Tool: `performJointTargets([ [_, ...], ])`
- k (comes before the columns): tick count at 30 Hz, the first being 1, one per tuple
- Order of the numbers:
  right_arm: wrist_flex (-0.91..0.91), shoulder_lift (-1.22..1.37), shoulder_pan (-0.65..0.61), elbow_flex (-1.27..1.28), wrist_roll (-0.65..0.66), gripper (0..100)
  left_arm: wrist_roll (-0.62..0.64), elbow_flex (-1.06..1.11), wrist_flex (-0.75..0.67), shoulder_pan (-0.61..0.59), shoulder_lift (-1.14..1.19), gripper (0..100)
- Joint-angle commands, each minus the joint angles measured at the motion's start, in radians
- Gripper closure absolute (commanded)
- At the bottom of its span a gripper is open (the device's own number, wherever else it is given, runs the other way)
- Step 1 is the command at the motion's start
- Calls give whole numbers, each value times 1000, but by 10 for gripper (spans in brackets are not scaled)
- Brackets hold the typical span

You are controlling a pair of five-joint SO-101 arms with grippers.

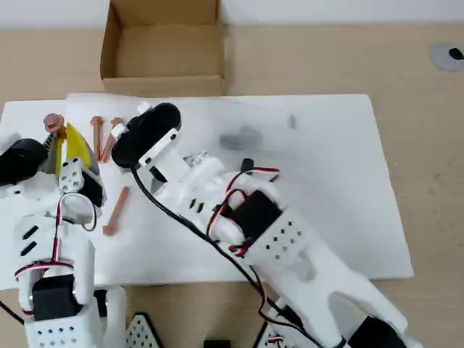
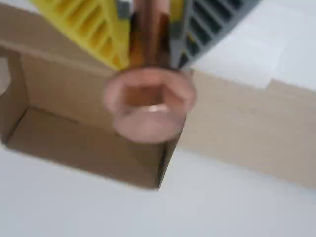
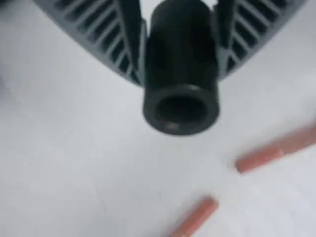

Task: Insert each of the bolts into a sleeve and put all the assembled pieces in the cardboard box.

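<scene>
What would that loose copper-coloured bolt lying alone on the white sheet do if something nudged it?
The bolt has a round shank, so it would probably roll. Its head is wider than the shank, so it would likely curve in an arc rather than run straight. It looks like solid metal, so it is probably stiff and not fragile.
</scene>
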Motion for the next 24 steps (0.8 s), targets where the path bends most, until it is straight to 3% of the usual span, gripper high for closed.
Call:
performJointTargets([
  [1,-215,-39,35,96,-8,989,3,-146,46,12,-1,991],
  [8,-477,-39,139,232,-8,989,-91,-400,284,14,99,991],
  [13,-615,-39,194,277,-8,989,-104,-574,350,23,260,990],
  [19,-747,-76,213,321,-2,989,-100,-707,353,195,452,990],
  [24,-819,-289,209,458,28,989,-100,-767,411,331,527,992],
])
